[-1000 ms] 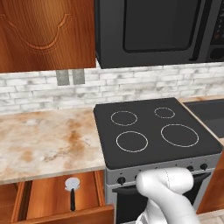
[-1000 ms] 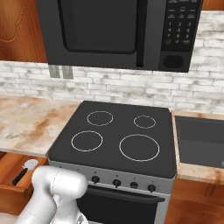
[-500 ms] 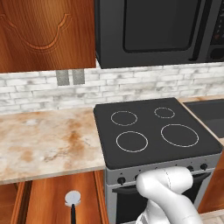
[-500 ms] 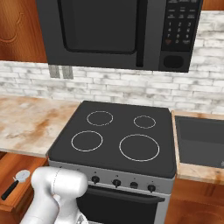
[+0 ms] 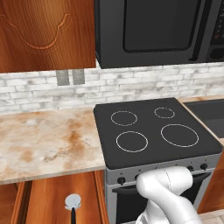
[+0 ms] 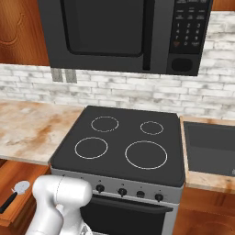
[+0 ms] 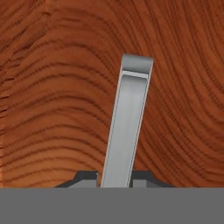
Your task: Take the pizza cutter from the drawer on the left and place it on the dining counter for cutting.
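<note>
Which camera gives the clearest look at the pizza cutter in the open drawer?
The left base view: the pizza cutter lies wheel up on the drawer floor. The right base view catches it small at the left edge; the hand view faces the drawer handle.

access from above: open reddish-brown wooden drawer (image 5: 48,199) | inside: bare wood around black-handled pizza cutter (image 5: 72,204) | overhead limit: beige marble counter (image 5: 43,144) edge overhangs the rear | right side: black stove front (image 5: 175,168), white arm crowding
</note>
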